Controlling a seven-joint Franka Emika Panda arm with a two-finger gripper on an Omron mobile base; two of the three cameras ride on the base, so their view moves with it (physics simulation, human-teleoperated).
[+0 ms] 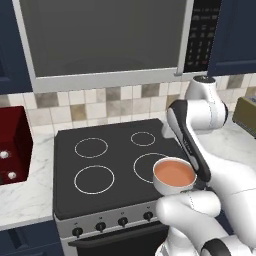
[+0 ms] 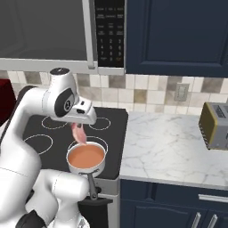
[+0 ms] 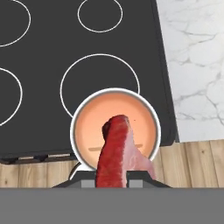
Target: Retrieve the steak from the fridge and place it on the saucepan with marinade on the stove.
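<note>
Steak [image 2: 79,132] dangles from the claw [image 2: 76,124], pinched tight between its fingers, hanging right above the saucepan [image 2: 86,159] of orange marinade [image 1: 173,173] at the stove [image 1: 107,172] front edge. Placing step now. Next move, I'd say: lower a touch, open fingers, drop it into the pan.

place: home kitchen | cues: stove [image 1: 115,170], microwave [image 1: 105,40], tiled backsplash [image 1: 100,107], marble counter [image 2: 173,142], toaster [image 2: 214,125]
</note>
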